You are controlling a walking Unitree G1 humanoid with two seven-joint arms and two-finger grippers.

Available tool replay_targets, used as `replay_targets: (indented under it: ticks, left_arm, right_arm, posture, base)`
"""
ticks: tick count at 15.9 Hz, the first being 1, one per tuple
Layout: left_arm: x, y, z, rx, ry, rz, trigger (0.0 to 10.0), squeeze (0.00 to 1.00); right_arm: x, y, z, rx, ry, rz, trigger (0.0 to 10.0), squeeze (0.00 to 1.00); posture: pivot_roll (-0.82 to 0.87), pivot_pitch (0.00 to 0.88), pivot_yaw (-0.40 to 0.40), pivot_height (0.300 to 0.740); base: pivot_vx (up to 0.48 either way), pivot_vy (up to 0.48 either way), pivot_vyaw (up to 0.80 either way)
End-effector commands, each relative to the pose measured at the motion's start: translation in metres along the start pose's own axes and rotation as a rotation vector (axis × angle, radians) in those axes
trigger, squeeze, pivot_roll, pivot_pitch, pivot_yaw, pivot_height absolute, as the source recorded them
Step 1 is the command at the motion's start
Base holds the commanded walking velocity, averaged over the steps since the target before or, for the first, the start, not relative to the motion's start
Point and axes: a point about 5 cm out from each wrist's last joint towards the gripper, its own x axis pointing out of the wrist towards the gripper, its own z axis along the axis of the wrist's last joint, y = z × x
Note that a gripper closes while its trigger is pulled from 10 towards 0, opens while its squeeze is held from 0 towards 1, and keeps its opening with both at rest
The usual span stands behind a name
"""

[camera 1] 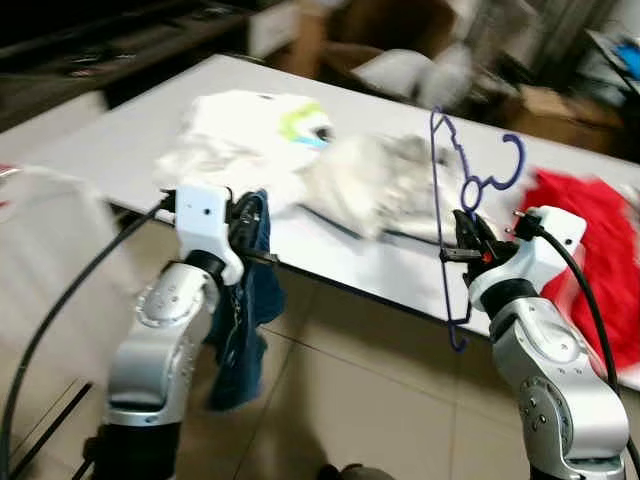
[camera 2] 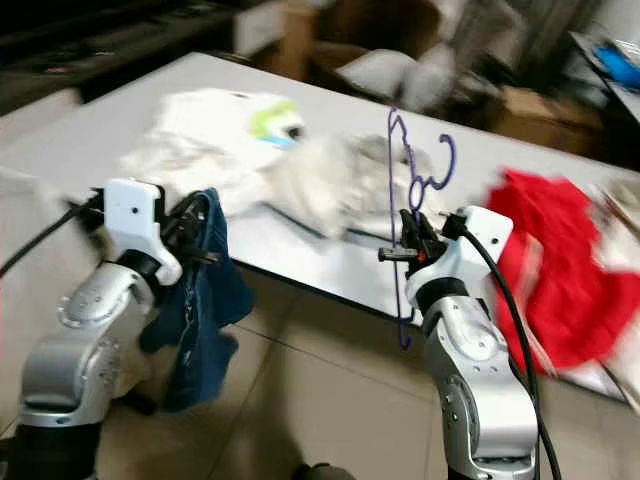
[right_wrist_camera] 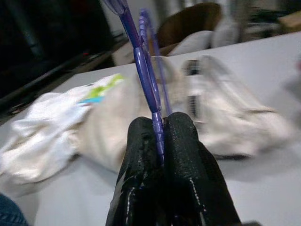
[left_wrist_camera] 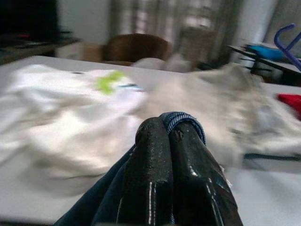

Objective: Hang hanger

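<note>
Right end effector [camera 1: 462, 252] pinches the thin purple hanger [camera 1: 447, 200] upright over the bench [camera 1: 100, 140] edge — it could twist or slip out. My left end effector [camera 1: 252, 238] grips blue jeans [camera 1: 245, 320] — they could snag the hanger.

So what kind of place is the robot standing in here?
Probably a home room used for sorting laundry: clothes lie piled on a white table, cardboard boxes stand behind it, and the right gripper holds a purple hanger.
</note>
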Motion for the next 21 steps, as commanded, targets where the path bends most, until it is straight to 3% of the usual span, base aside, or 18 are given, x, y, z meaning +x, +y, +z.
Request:
replay_targets:
  ticks: [1,8,14,21]
  left_arm:
    - [0.0,-0.008,0.01,0.022,-0.05,-0.041,10.0,0.0]
    - [-0.002,-0.012,0.009,0.012,-0.049,-0.063,10.0,0.0]
    - [-0.003,-0.013,0.014,0.012,-0.065,-0.069,10.0,0.0]
    - [-0.001,-0.011,0.022,0.019,-0.087,-0.068,10.0,0.0]
  right_arm:
    - [-0.002,-0.004,0.002,0.0,-0.001,-0.013,10.0,0.0]
    - [-0.003,-0.003,0.006,0.021,-0.019,-0.003,10.0,0.0]
    - [-0.004,-0.002,0.02,0.068,-0.112,0.021,10.0,0.0]
    - [-0.007,-0.009,0.028,0.016,-0.129,0.082,10.0,0.0]
  posture:
    - [-0.06,0.0,-0.095,0.74]
    - [-0.06,0.0,-0.104,0.74]
    - [-0.06,0.0,-0.105,0.74]
    - [-0.08,0.0,-0.079,0.74]
  base:
    - [0.0,-0.48,-0.64]
    - [0.0,-0.48,-0.06]
    - [0.0,-0.48,-0.8]
    - [0.0,-0.477,-0.1]
